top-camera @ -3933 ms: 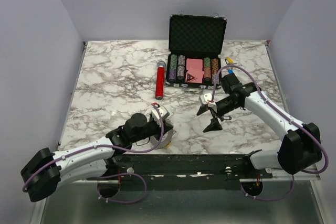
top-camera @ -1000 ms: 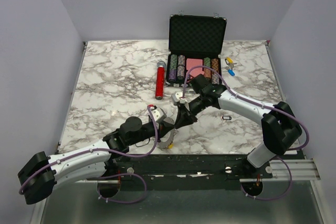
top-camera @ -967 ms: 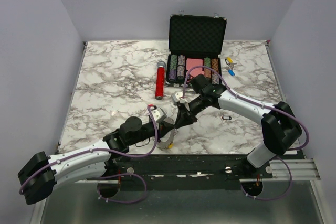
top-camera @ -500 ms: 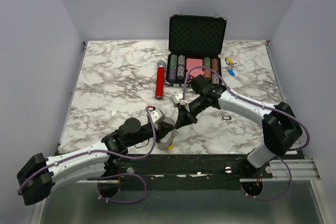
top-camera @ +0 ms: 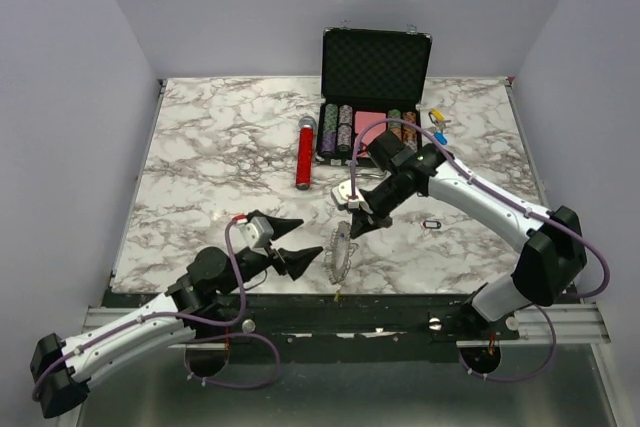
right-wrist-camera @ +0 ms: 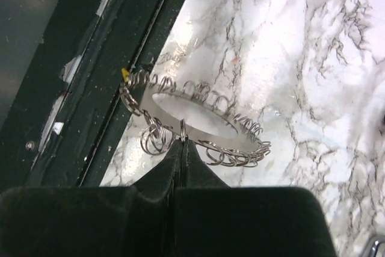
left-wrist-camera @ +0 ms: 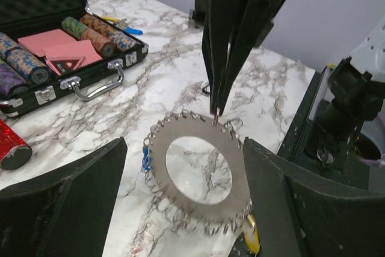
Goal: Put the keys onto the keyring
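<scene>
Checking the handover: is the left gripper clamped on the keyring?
No, the left gripper stands wide open, clear of the keyring, which the shut right gripper pinches by its rim.

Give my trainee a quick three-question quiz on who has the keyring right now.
1. True or false: the left gripper is shut on the keyring.
2. What holds the keyring? A) right gripper B) left gripper C) nothing, it lies flat on the table
3. Fill in: the case stands with its lid ____.
Key: 1 false; 2 A; 3 open.
</scene>
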{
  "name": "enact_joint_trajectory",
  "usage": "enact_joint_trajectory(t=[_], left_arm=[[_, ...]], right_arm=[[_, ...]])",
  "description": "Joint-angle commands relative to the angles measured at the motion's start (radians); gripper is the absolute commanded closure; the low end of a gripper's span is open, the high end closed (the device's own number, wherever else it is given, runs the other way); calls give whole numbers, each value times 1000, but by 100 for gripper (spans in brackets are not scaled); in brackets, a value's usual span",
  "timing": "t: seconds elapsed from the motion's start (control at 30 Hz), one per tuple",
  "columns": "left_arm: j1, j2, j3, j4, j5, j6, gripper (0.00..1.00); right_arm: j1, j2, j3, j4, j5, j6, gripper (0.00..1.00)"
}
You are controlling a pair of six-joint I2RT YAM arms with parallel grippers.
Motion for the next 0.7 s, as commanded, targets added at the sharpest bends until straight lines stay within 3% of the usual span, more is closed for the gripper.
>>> enact_joint_trajectory(t=[0.0,0.27,0.67], left_arm=[[-8,142,23,71,126,78,18],[-24,406,161,129,161,196,19],[-45,583,162,313,193,156,32]], right_arm=[[13,-20,80,-163,129,-52,99],[21,-52,82,-148,138,-4,99],[21,-48,91,-131,77,44,98]])
